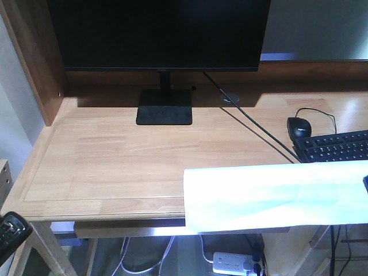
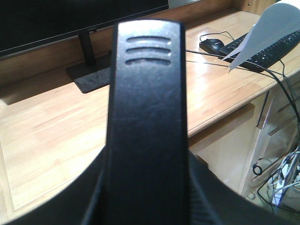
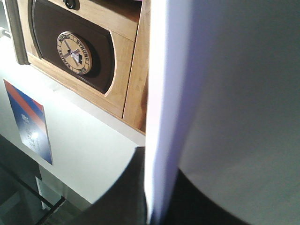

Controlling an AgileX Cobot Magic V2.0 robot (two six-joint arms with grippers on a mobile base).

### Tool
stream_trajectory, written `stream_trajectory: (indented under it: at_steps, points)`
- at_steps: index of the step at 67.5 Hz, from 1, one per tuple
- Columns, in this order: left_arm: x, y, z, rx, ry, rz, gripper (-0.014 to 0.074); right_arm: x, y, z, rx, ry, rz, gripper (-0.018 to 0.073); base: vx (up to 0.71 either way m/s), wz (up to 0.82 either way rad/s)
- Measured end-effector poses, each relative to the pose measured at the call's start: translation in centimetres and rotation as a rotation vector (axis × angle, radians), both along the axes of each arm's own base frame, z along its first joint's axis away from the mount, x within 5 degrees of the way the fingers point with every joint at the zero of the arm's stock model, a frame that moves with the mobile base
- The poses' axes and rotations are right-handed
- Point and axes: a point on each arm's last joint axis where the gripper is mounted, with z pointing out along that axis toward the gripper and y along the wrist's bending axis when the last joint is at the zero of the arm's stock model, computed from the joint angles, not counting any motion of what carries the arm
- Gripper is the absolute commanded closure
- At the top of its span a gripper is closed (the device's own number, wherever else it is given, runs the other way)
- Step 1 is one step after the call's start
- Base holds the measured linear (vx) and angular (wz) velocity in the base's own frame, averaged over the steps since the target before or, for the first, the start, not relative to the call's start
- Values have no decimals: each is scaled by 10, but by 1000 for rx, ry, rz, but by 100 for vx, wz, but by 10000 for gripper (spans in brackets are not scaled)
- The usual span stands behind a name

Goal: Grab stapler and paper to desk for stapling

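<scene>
Now: one paper [image 1: 276, 195] pinched by right pincer [image 3: 159, 206], one stapler [image 2: 147, 117] clamped in left pincer [image 2: 150, 199] (at one desk [image 1: 115, 155]).

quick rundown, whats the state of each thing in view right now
stapler: clamped in the left gripper, off the desk
paper: held up in the air by the right gripper, not lying on the desk
monitor: screen dark
mouse: resting on the desk, cord attached
</scene>
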Motion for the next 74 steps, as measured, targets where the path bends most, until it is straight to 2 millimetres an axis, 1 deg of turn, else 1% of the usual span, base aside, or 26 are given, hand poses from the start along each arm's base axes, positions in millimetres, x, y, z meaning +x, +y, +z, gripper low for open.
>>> stream_trajectory:
  at_steps: [74]
  points:
    - [0,0,0,0,0,0,603,0,0,0,0,0,0,567,4,0]
